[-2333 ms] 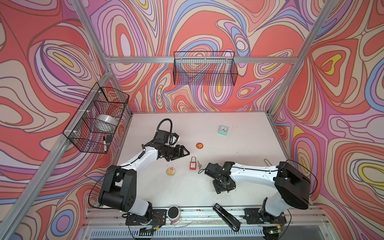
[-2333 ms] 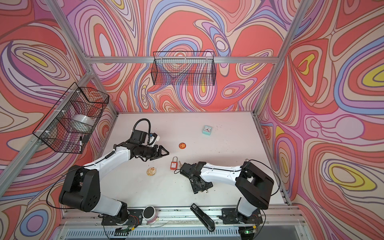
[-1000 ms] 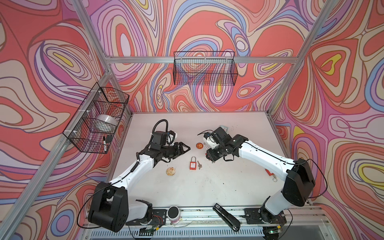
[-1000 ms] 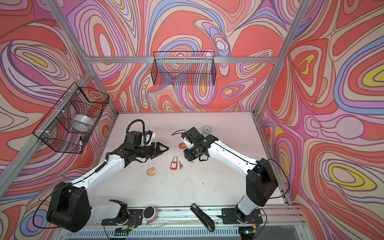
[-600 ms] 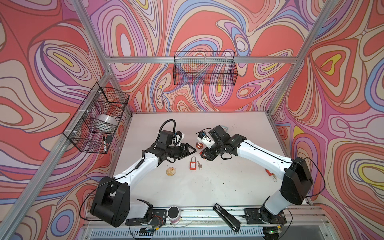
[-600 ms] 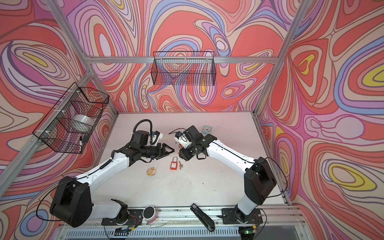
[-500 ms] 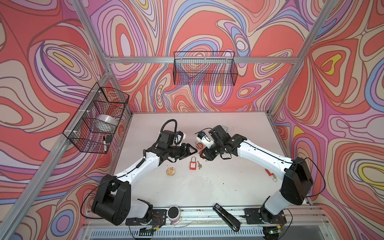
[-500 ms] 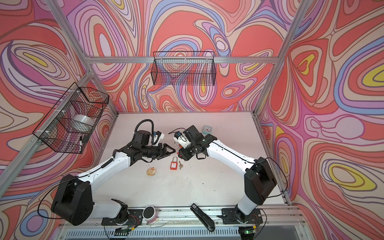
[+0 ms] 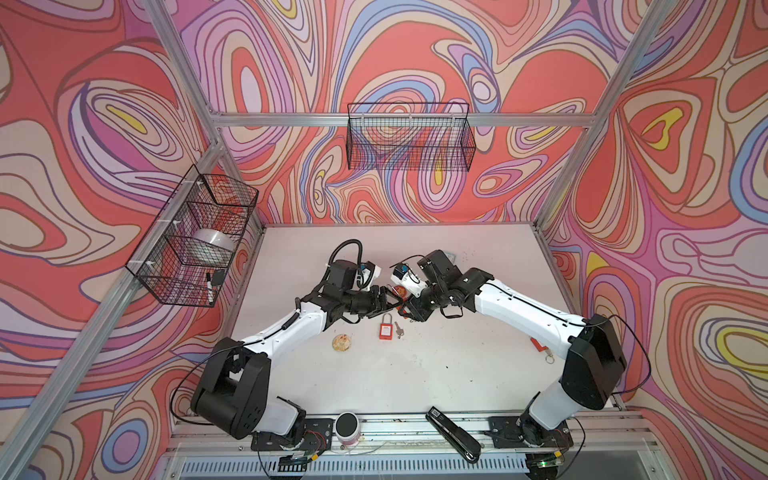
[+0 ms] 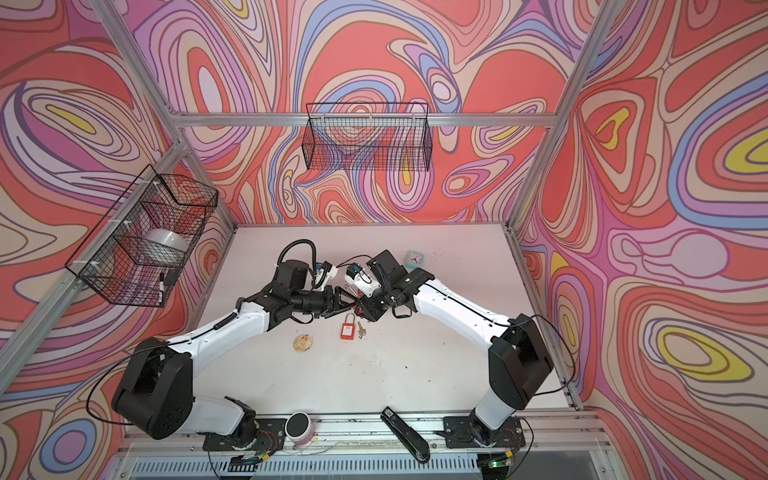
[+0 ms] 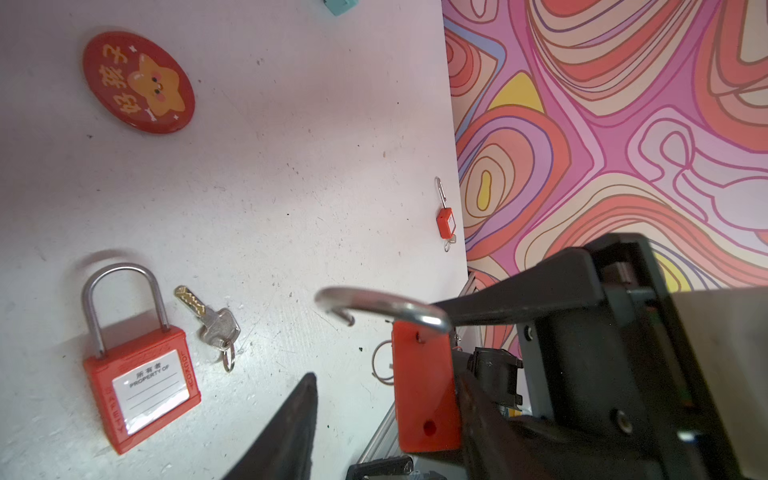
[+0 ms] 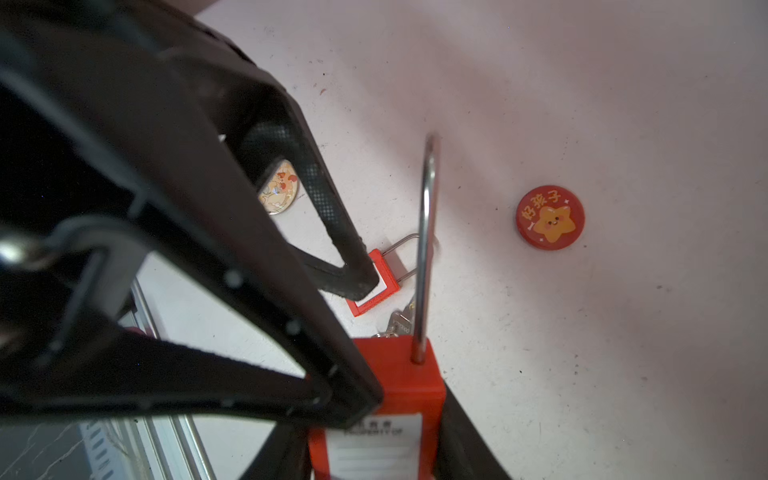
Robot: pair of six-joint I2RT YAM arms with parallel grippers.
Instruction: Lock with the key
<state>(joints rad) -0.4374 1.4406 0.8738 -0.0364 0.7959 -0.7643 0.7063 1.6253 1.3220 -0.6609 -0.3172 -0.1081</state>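
Arm hardware: appearance notes

Left arm (image 9: 286, 328) and right arm (image 9: 519, 309): white link shells, black joint housings. Thick black hose (image 9: 347, 245) arcs over left wrist; thin black cables (image 9: 645, 357) trail each shoulder. White camera pods (image 9: 370, 272). Left gripper (image 12: 363, 343): fingers (image 12: 320, 187) black triangular frames, dimpled pads, pale screw heads

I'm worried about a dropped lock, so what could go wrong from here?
1. The left gripper sits close beside the held padlock, jaws open; a glancing grip could knock it from the right gripper.
2. Its shackle stands open and could snag.
3. The key lies on the table beside a second padlock, easy to mismatch.
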